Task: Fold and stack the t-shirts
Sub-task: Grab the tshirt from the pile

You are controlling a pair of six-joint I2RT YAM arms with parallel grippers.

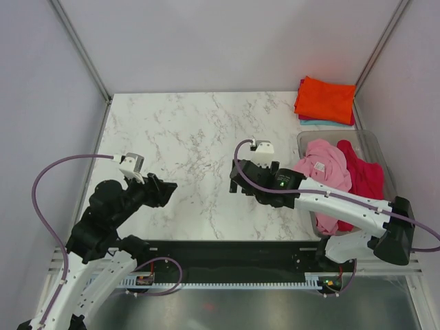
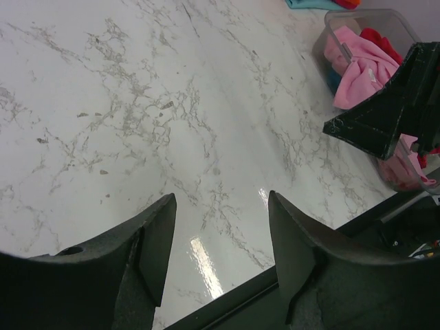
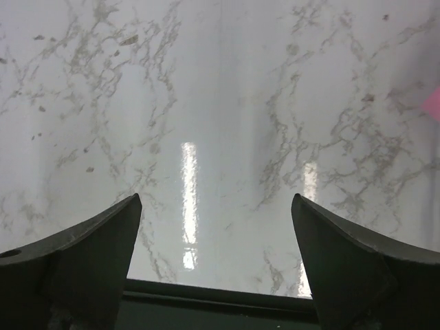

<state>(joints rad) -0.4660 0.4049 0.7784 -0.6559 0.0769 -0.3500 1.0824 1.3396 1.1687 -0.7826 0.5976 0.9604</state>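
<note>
Tabletop: white marble-patterned slab with grey veins, smooth and glossy.
Bin: clear plastic, rectangular with rounded corners, at the right side of the tabletop.
Light pink t-shirt: soft crumpled cloth heaped in the bin, spilling over its left rim; neither gripper touches it.
Crimson t-shirt: rumpled, in the same bin, touching the pink one.
Orange t-shirt: folded into a flat rectangle at the far right corner, lying on a pale blue t-shirt.
Left gripper: black wedge-shaped fingers spread, nothing between them; arm bent, well above the left-centre tabletop.
Right gripper: fingers wide apart and empty over the bare middle; arm stretched leftward past the bin.
</note>
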